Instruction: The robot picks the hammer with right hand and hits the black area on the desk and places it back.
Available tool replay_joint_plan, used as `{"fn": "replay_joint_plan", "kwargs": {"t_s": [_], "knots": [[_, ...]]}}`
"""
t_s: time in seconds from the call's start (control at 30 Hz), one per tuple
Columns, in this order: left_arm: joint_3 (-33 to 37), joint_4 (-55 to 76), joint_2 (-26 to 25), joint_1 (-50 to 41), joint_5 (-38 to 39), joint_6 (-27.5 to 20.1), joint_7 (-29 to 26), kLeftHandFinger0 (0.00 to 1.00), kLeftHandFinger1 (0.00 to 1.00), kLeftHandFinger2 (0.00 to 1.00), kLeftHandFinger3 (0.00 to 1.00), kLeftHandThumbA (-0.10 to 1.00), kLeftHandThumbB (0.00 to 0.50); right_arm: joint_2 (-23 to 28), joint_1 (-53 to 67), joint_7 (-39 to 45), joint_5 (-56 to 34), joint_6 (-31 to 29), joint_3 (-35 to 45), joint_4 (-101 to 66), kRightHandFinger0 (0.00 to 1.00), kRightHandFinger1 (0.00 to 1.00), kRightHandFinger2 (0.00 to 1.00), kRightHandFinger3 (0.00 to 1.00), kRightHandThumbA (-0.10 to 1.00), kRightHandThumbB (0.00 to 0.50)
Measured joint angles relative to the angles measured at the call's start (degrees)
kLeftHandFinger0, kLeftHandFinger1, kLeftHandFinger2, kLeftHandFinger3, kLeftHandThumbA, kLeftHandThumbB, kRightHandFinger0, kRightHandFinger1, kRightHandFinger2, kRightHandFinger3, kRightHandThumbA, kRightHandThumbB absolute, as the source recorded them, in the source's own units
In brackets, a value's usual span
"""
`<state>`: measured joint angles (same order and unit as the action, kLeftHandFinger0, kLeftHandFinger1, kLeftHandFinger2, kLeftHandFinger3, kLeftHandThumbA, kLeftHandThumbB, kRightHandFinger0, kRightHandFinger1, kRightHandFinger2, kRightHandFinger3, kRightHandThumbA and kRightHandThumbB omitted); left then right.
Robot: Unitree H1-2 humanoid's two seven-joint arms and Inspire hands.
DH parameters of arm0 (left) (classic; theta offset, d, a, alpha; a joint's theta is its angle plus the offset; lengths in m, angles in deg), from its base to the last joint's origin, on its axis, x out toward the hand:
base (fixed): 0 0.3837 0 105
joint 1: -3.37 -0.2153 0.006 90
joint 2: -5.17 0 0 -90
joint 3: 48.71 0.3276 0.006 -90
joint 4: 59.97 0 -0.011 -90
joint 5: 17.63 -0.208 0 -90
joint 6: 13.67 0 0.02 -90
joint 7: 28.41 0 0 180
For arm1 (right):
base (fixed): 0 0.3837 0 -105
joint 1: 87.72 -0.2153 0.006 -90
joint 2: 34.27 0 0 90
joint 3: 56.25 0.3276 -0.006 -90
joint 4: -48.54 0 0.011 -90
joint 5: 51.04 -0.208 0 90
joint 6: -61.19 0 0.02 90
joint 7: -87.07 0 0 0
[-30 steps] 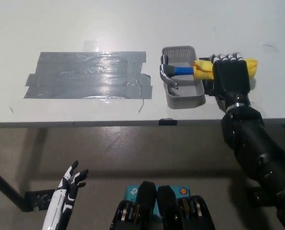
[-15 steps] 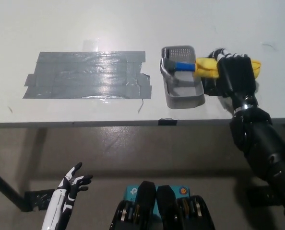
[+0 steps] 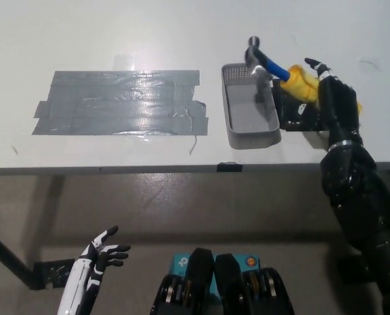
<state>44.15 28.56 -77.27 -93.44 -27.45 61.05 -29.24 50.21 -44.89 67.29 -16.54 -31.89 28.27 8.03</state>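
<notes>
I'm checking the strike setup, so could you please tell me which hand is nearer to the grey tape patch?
Right. The right hand holds the hammer above the desk, right of the patch beyond the tray. The left hand hangs open below the desk edge.

A grey tray (image 3: 250, 136) sits on the white table (image 3: 116, 29) at about two o'clock from the picture's middle, its long side running away from the table's near edge. Its inside is bare, with a meshed end wall at the far side. Just beside its three o'clock side lies a small black patch (image 3: 301, 121). A small black clip (image 3: 229, 166) sits on the table's near edge, at six o'clock from the tray. Below the edge lies brownish floor (image 3: 182, 203).
</notes>
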Motion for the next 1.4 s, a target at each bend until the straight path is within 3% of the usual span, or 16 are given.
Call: {"fn": "replay_joint_plan", "kwargs": {"t_s": [0.07, 0.13, 0.17, 0.27, 0.33, 0.43, 0.47, 0.53, 0.73, 0.8, 0.93, 1.07, 1.17, 1.3, 1.37, 1.4], "knots": [[0.00, 0.00, 0.00, 0.03, 0.00, 0.03, 0.00, 0.60, 0.60, 0.62, 0.84, 0.97, 0.000, 0.16, 0.00, 2.85, -1.88, 1.59, 1.19, -0.66, 0.06, 0.60, 0.97, 0.97, -0.10, 0.164], [0.00, 0.00, 0.00, 0.12, -0.01, 0.04, 0.00, 0.58, 0.58, 0.61, 0.83, 0.98, 0.000, 0.58, 0.00, 5.62, -3.46, 3.26, 1.73, -1.35, 0.01, 0.57, 0.94, 1.00, -0.10, 0.154], [-0.01, 0.00, 0.00, 0.16, -0.01, 0.04, 0.00, 0.57, 0.57, 0.60, 0.82, 0.99, 0.000, 0.77, 0.00, 6.70, -4.11, 3.97, 1.86, -1.60, 0.04, 0.56, 0.94, 1.00, -0.10, 0.154], [0.00, 0.00, -0.01, 0.36, -0.01, 0.04, 0.00, 0.54, 0.55, 0.59, 0.80, 1.00, 0.000, 1.98, 0.01, 11.21, -6.16, 6.82, 1.94, -2.78, 0.01, 0.49, 0.87, 0.88, -0.10, 0.137], [0.00, -0.01, 0.00, 0.50, -0.01, 0.04, 0.00, 0.54, 0.55, 0.59, 0.79, 0.99, 0.000, 3.04, 0.01, 13.99, -7.27, 8.45, 1.94, -3.89, 0.01, 0.49, 0.87, 0.87, -0.10, 0.134], [0.00, -0.01, -0.01, 0.67, -0.01, 0.05, 0.01, 0.54, 0.54, 0.59, 0.77, 1.00, 0.000, 5.08, 0.02, 18.14, -8.84, 10.53, 1.92, -5.32, 0.21, 0.67, 0.94, 0.94, -0.10, 0.121], [0.00, -0.01, -0.01, 0.71, -0.01, 0.04, 0.00, 0.53, 0.54, 0.59, 0.77, 1.00, 0.002, 5.75, 0.01, 19.22, -9.28, 11.15, 1.91, -5.57, 0.21, 0.67, 0.93, 0.93, -0.10, 0.122], [0.00, -0.02, -0.01, 0.87, -0.02, 0.05, 0.00, 0.53, 0.54, 0.59, 0.76, 1.00, 0.000, 7.25, 0.00, 22.03, -10.13, 12.51, 1.86, -5.96, 0.17, 0.60, 0.87, 1.00, -0.10, 0.108], [0.00, -0.06, -0.01, 1.39, -0.04, 0.05, 0.00, 0.50, 0.50, 0.56, 0.73, 1.00, 0.006, 11.32, -0.13, 29.82, -11.68, 16.04, 0.82, -6.58, 0.12, 0.57, 0.85, 1.00, -0.10, 0.130], [-0.01, -0.06, -0.03, 1.45, -0.05, 0.05, 0.00, 0.50, 0.50, 0.56, 0.72, 1.00, 0.011, 12.66, -0.29, 32.61, -11.87, 17.12, 0.15, -7.33, 0.06, 0.54, 0.86, 0.93, -0.10, 0.151], [0.00, -0.06, -0.09, 1.45, -0.05, 0.05, 0.01, 0.47, 0.47, 0.53, 0.70, 1.00, 0.016, 14.76, -0.81, 37.42, -12.67, 18.94, -1.05, -8.01, 0.08, 0.56, 0.90, 0.96, -0.10, 0.126], [0.00, -0.09, -0.18, 1.47, -0.14, 0.05, 0.01, 0.46, 0.45, 0.52, 0.70, 1.00, 0.028, 16.54, -1.60, 42.59, -13.47, 20.55, -2.56, -9.06, 0.00, 0.50, 0.85, 0.91, -0.10, 0.134], [0.01, -0.10, -0.37, 1.58, -0.24, 0.05, 0.01, 0.44, 0.43, 0.50, 0.69, 1.00, 0.020, 17.86, -2.42, 46.62, -13.98, 21.70, -3.92, -9.55, 0.01, 0.55, 0.93, 1.00, -0.10, 0.142], [0.01, -0.11, -0.88, 1.78, -0.52, 0.05, 0.01, 0.45, 0.43, 0.50, 0.69, 1.00, 0.033, 19.77, -4.19, 52.14, -14.04, 23.24, -6.63, -10.34, 0.04, 0.56, 0.98, 1.00, -0.10, 0.115], [0.03, -0.11, -1.07, 1.87, -0.66, 0.05, 0.01, 0.45, 0.42, 0.49, 0.68, 1.00, 0.021, 20.64, -5.33, 54.74, -14.08, 24.15, -7.86, -11.51, 0.00, 0.50, 0.95, 0.78, -0.10, 0.091], [0.05, -0.11, -1.15, 1.93, -0.72, 0.05, 0.02, 0.45, 0.42, 0.49, 0.68, 1.00, 0.011, 21.03, -6.02, 56.04, -14.13, 24.50, -8.40, -12.05, 0.00, 0.50, 0.96, 0.76, -0.10, 0.073]]}}
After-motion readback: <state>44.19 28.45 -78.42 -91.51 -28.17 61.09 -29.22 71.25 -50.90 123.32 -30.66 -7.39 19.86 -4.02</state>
